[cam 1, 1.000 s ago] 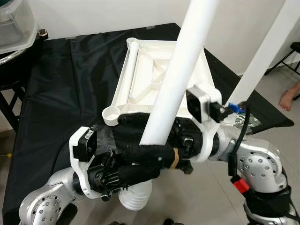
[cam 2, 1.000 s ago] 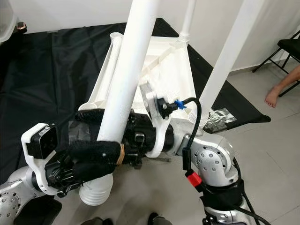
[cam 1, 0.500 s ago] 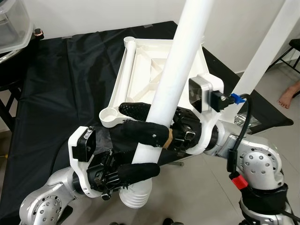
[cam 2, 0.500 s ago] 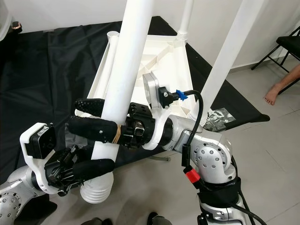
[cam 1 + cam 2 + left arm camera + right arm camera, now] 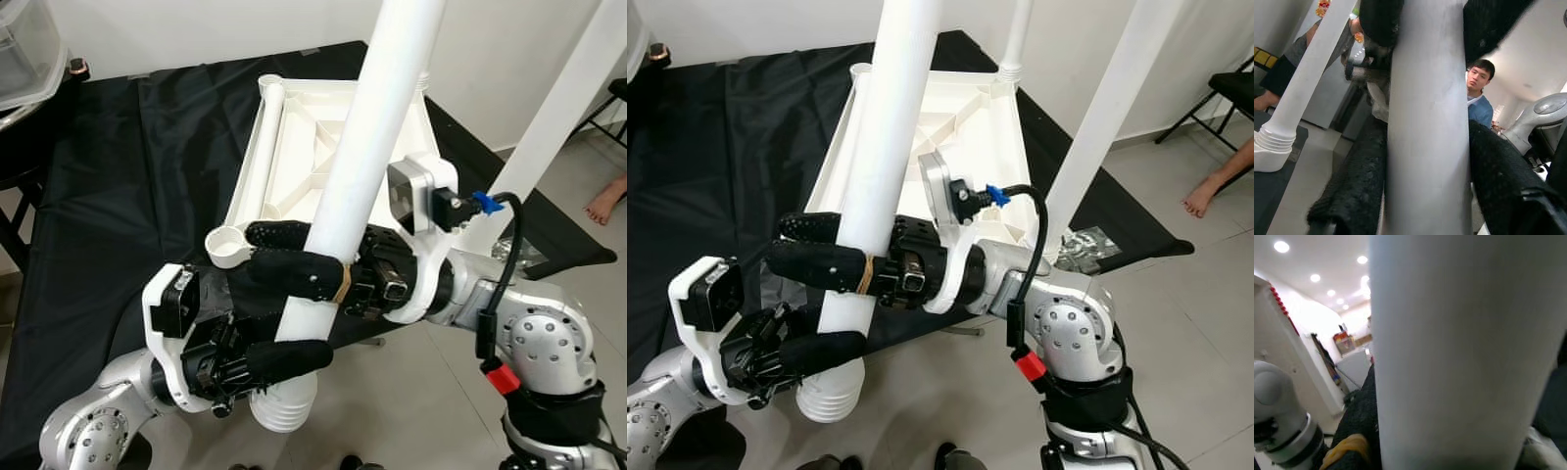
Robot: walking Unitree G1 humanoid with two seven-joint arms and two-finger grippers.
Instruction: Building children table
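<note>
An upside-down white tabletop (image 5: 257,157) lies on a black cloth (image 5: 127,176). Both grippers hold a long white table leg (image 5: 372,117), which leans up toward the camera with its threaded end (image 5: 284,406) low, off the cloth's near edge. My left gripper (image 5: 282,328) is shut on the leg just above the thread; the left wrist view has the leg (image 5: 1427,122) pressed between black fingers (image 5: 1356,186). My right gripper (image 5: 838,245) grips it slightly higher, one finger in front and one behind. An empty round socket (image 5: 227,243) sits at the tabletop's near left corner.
Two white legs stand fixed in the tabletop: one at the near right corner (image 5: 549,127), one at the far corner (image 5: 1019,39). A clear bin (image 5: 29,49) is at far left. A person's foot (image 5: 607,201) and a folding chair (image 5: 1229,98) are on the right.
A second ago my right gripper was open lower on the leg. It then shifted slightly up the leg, and its fingers have now drawn together around it. The left gripper kept its hold.
</note>
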